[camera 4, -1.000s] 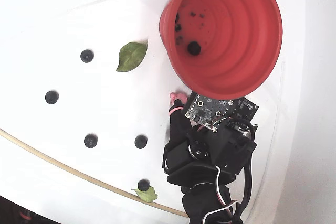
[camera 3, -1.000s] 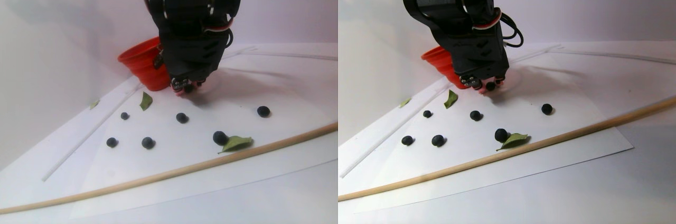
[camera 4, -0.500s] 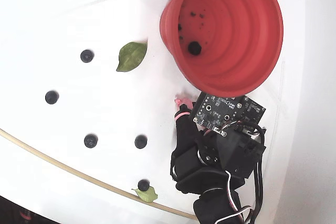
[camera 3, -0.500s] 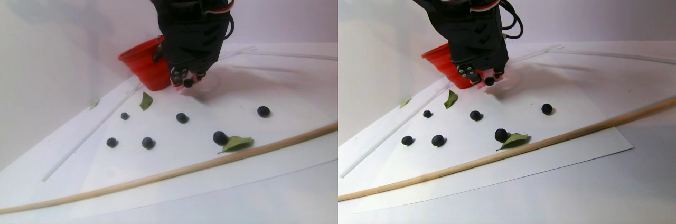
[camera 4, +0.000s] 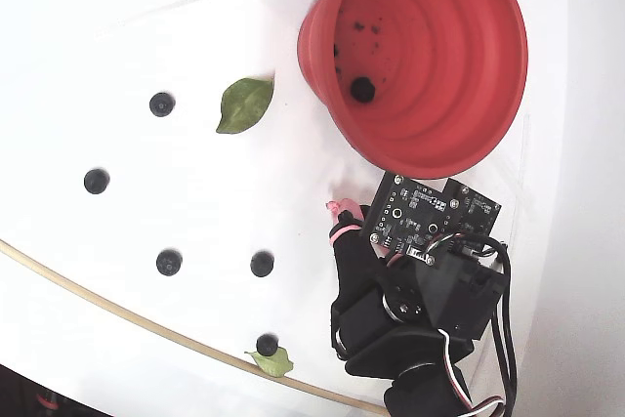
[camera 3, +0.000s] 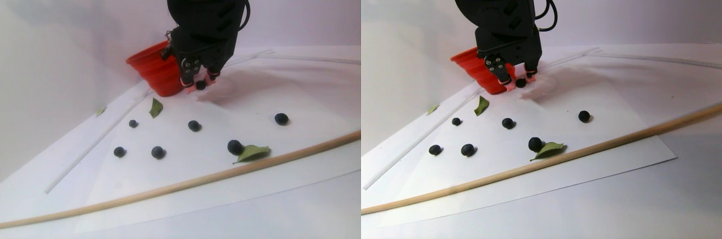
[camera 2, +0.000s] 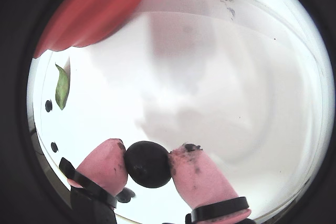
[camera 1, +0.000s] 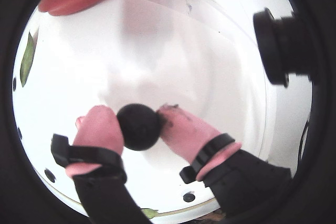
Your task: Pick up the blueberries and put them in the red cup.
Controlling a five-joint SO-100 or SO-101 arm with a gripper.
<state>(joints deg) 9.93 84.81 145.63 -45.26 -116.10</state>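
I'm getting heavy fisheye vignetting in both wrist views, blown-out white paper [camera 4: 146, 7] in the fixed view, and soft shadows at center in the stereo pair.

Blue-black blueberries [camera 4: 169, 263], red-orange ribbed cup [camera 4: 488, 65], pink-tipped black gripper [camera 1: 138, 126], green leaf [camera 4: 243, 104], white table [camera 4: 117, 26].
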